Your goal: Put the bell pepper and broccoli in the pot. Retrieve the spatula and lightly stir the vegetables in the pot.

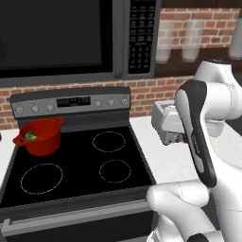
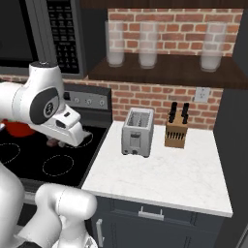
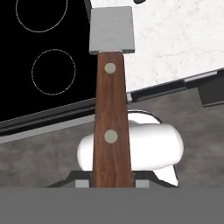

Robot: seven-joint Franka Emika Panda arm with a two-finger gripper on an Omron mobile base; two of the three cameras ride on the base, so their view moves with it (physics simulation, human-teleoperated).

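Pot (image 1: pixel 39 137) on stove (image 1: pixel 80 175) (rear burner)

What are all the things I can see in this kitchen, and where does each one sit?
pot: one, red, on the stove's back left burner, something green inside
stove: one, black top with four ring burners
microwave: one, dark, above the stove
spatula: one, brown wooden handle with two rivets, grey metal blade, held above the stove's front edge
toaster: one, silver, on the white counter right of the stove
knife block: one, wooden, dark handles, right of the toaster
glass jars: three, pale, on the shelf above the counter
gripper: one, dark fingertips, shut on the spatula's handle
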